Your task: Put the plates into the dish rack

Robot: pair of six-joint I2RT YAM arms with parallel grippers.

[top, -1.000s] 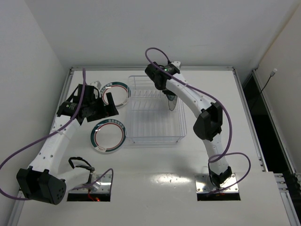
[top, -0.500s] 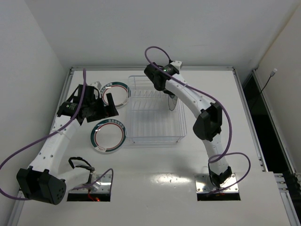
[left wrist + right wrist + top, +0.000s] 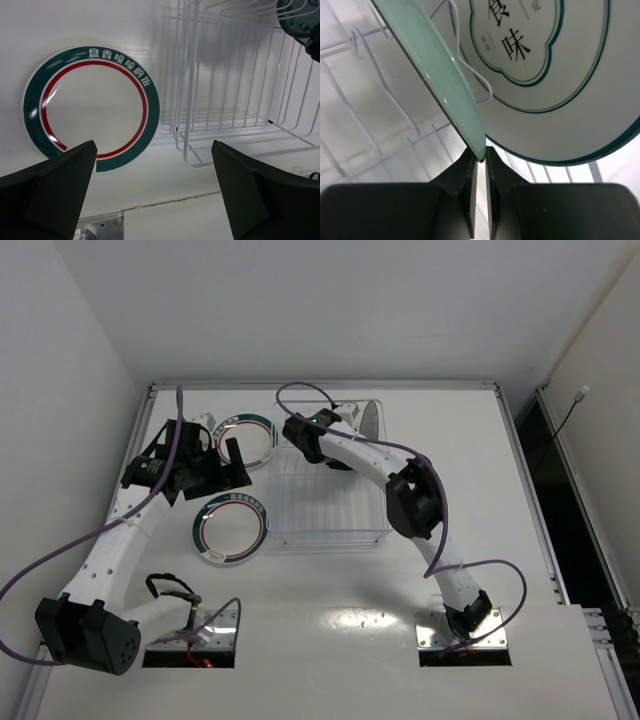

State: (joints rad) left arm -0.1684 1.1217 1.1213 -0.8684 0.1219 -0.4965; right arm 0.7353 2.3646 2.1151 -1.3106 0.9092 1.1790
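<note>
My right gripper is shut on the bottom rim of an upright pale grey-green plate, seen edge-on. In the top view this plate is hidden under my right arm, in the clear dish rack. Beside it stands a plate with a white back and teal rim line. The teal-blue patterned plate shows in the rack in the left wrist view. My left gripper is open and empty. It hangs beside the larger banded plate, which also shows in the left wrist view. The smaller banded plate lies flat, left of the rack.
The rack's thin tines run under and behind the held plate. The rack's far left corner lies close to my left gripper. A metal bracket marks the table's far edge. Loose cables lie near the left base.
My right arm has swung its wrist left and forward across the rack. The silver-grey plate now shows at the rack's back right. The left arm and both banded plates have not moved.
</note>
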